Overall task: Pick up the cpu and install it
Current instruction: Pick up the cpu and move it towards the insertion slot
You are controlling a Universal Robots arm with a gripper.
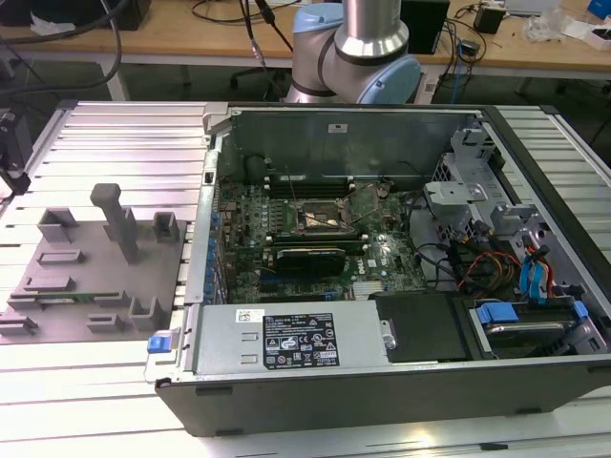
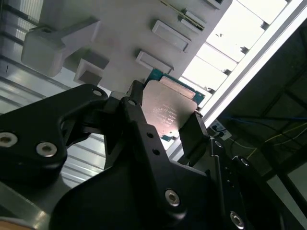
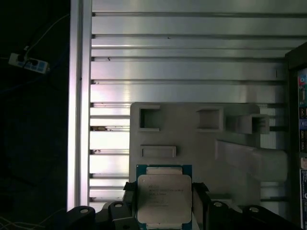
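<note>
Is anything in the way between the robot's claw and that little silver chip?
Nothing visible is. In both wrist views the gripper has its fingers against two opposite edges of the cpu, clamping it, with the grey tray behind it.

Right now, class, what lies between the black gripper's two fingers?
The small, flat, square cpu with a silvery metal top lies there, gripped at two opposite edges by the gripper; both wrist views show it.

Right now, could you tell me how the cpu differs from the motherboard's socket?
The cpu has a silvery top; the socket has a dark centre in a metal frame. The cpu is held by the gripper over the grey tray; the socket is fixed inside the computer case. Both are square.
</note>
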